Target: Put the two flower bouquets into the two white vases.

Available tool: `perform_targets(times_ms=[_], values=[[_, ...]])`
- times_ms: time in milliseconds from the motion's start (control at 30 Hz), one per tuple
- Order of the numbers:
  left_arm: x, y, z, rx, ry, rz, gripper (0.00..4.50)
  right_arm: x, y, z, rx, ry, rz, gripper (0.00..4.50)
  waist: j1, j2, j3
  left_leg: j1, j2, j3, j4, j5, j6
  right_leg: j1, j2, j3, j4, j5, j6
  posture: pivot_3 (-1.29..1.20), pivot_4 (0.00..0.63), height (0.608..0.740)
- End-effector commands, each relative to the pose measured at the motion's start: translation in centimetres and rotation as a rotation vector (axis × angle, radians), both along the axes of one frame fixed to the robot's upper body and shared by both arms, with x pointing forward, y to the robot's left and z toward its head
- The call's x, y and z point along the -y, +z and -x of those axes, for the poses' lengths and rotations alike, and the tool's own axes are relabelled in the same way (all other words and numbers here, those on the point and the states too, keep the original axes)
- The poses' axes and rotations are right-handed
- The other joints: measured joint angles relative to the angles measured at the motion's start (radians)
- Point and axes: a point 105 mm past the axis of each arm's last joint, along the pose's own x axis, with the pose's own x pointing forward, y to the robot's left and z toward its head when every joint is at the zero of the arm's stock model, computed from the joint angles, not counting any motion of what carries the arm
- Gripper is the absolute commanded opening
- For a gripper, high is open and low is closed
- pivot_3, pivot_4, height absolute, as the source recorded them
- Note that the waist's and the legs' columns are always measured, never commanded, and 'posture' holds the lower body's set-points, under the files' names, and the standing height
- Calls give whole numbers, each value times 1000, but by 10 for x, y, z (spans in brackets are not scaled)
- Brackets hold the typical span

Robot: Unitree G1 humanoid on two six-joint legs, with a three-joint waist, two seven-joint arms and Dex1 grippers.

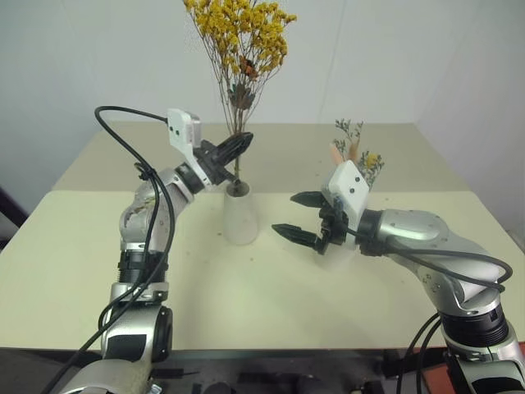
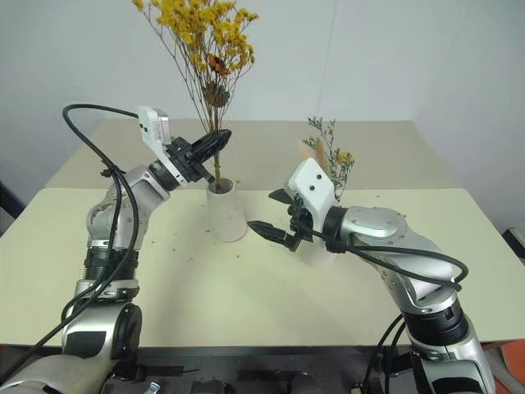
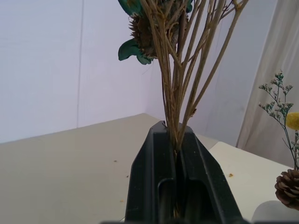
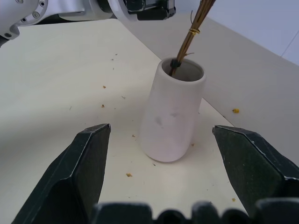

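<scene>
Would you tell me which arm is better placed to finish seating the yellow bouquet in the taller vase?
Left: the left gripper is shut on the yellow bouquet, whose stems already enter the taller vase. The right gripper hangs open beside it.

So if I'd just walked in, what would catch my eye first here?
Probably the tall yellow bouquet rising above the table, its stems pinched in the left gripper with their ends inside the taller white vase. Beside it, the right gripper waits open, in front of a smaller mixed bouquet.

Two bouquets, two white vases (one mostly hidden), one table.
</scene>
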Motion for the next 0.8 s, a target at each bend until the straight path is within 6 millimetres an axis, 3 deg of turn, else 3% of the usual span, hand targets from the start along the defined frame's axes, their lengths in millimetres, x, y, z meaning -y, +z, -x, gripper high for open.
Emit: perform_targets(times_ms=[33,200,233,333,467,667,800], values=[[1,3,0,40,20,1,21,0,12,4,58,9,-12,4178,-1,0,0,0,0,0,0,0,0,0,0,0,0,0,0,0,150,740],[4,-6,0,12,29,-23,21,0,12,5,59,10,-13,4178,0,0,0,0,0,0,0,0,0,0,0,0,0,0,0,0,150,740],[3,-8,1,2,31,-23,518,0,12,5,58,9,-15,4178,0,0,0,0,0,0,0,0,0,0,0,0,0,0,0,0,150,740],[3,-11,3,-4,37,-31,1260,-1,12,6,55,14,-21,4178,-1,0,0,0,0,0,0,0,0,0,0,0,0,0,0,0,150,740],[-3,-15,6,-18,52,-38,2622,-2,11,7,56,19,-21,4178,0,0,0,0,0,0,0,0,0,0,0,0,0,0,0,0,150,740],[-21,-18,21,-41,92,-48,4463,-2,11,6,56,18,-17,4178,-2,0,0,0,0,0,0,0,0,0,0,0,0,0,0,0,150,740],[-33,-22,34,-59,120,-72,4463,-3,9,5,54,24,-19,4178,-2,0,0,0,0,0,0,0,0,0,0,0,0,0,0,0,150,740]])
